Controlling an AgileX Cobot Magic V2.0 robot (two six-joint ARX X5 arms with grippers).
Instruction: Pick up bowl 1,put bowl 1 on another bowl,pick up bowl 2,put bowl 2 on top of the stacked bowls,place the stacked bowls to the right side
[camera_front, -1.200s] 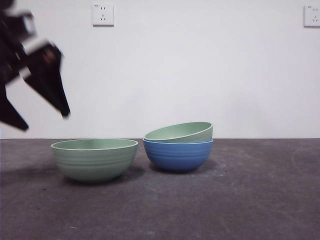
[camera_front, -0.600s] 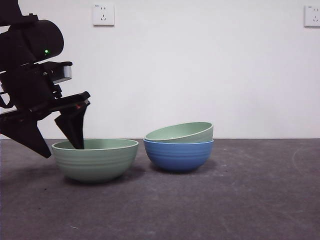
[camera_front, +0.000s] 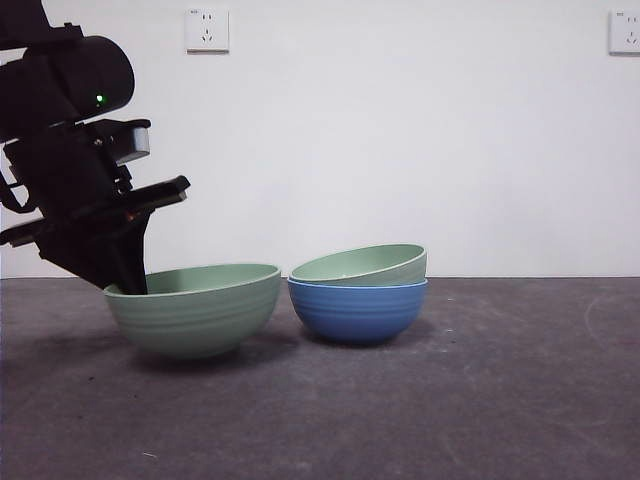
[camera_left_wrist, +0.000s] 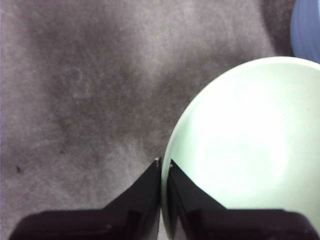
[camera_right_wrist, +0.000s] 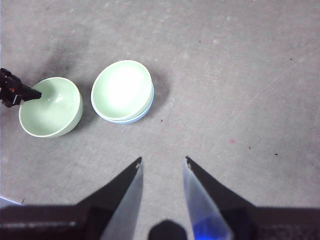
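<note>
A pale green bowl (camera_front: 195, 308) stands at the left of the table, tipped slightly with its right rim raised. My left gripper (camera_front: 128, 282) is shut on the bowl's left rim, one jaw inside and one outside the bowl (camera_left_wrist: 240, 150). To its right the blue bowl (camera_front: 357, 308) holds the other pale green bowl (camera_front: 360, 264), which sits tilted in it. The right wrist view shows the held bowl (camera_right_wrist: 50, 106) and the green bowl in the blue one (camera_right_wrist: 122, 90) from high above. My right gripper (camera_right_wrist: 161, 162) hangs open far over the table, holding nothing.
Grey table surface (camera_front: 500, 400) stretches to the right of the bowls. Two white wall sockets (camera_front: 206, 29) sit on the back wall.
My left gripper came down from the upper left onto the left green bowl's rim and shut on it. The bowl has tipped and shifted slightly right.
</note>
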